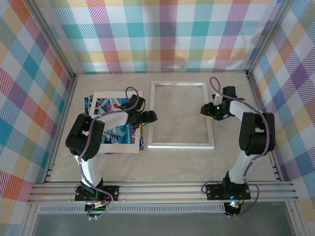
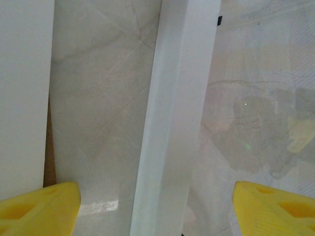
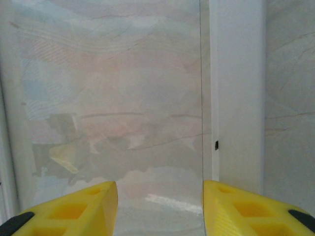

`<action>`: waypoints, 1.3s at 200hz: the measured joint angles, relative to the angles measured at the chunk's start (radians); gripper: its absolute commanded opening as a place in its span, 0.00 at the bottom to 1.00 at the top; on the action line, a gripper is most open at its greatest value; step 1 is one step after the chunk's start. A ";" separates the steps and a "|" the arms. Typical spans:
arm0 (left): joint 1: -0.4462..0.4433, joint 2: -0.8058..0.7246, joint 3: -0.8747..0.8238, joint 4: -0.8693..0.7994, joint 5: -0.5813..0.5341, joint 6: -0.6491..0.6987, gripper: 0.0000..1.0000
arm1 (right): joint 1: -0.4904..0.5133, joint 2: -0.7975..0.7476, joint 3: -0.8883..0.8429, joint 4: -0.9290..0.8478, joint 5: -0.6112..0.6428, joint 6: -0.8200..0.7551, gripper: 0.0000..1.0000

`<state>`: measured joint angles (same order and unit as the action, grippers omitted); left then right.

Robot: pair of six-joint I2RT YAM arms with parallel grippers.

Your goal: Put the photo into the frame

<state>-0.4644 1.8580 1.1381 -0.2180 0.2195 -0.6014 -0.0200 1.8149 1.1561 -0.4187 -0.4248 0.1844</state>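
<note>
on the pale table [image 1: 172, 164] between plaid walls [image 1: 162, 34], the frame [image 1: 180, 145] beside the photo [image 1: 120, 135] (left and right jaws apart, empty)

Free table [image 1: 167, 164] before frame [image 1: 181, 145]

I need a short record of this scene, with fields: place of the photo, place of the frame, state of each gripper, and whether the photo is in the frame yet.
photo: flat on the table, left of the frame, partly under the left arm
frame: flat, mid-table, nothing in it
left gripper: open, one finger on each side of the frame's left rail
right gripper: open, over the frame's right edge
task: photo not yet in frame
</note>
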 measured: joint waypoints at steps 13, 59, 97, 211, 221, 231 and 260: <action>0.000 0.000 0.000 0.000 0.000 0.000 0.81 | 0.000 -0.006 -0.001 0.000 -0.009 0.003 0.44; 0.000 0.000 0.000 0.000 0.000 0.000 0.81 | -0.001 -0.014 -0.010 0.011 -0.060 0.021 0.41; 0.000 0.000 0.000 0.000 0.000 0.000 0.81 | -0.005 -0.049 -0.029 0.021 -0.101 0.038 0.39; 0.000 0.008 0.000 0.010 0.005 -0.008 0.82 | -0.008 0.002 -0.010 -0.028 -0.070 0.143 0.05; 0.000 0.008 0.000 0.012 0.010 -0.011 0.82 | -0.008 0.002 -0.003 -0.036 -0.068 0.141 0.00; -0.002 0.008 0.000 0.013 0.017 -0.013 0.82 | -0.008 0.000 0.003 -0.046 -0.064 0.144 0.00; -0.008 0.008 0.000 0.015 0.033 -0.019 0.86 | -0.008 -0.031 0.016 -0.086 -0.055 0.141 0.00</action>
<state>-0.4721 1.8656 1.1378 -0.2028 0.2527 -0.6205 -0.0277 1.7844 1.1721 -0.5049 -0.4797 0.3256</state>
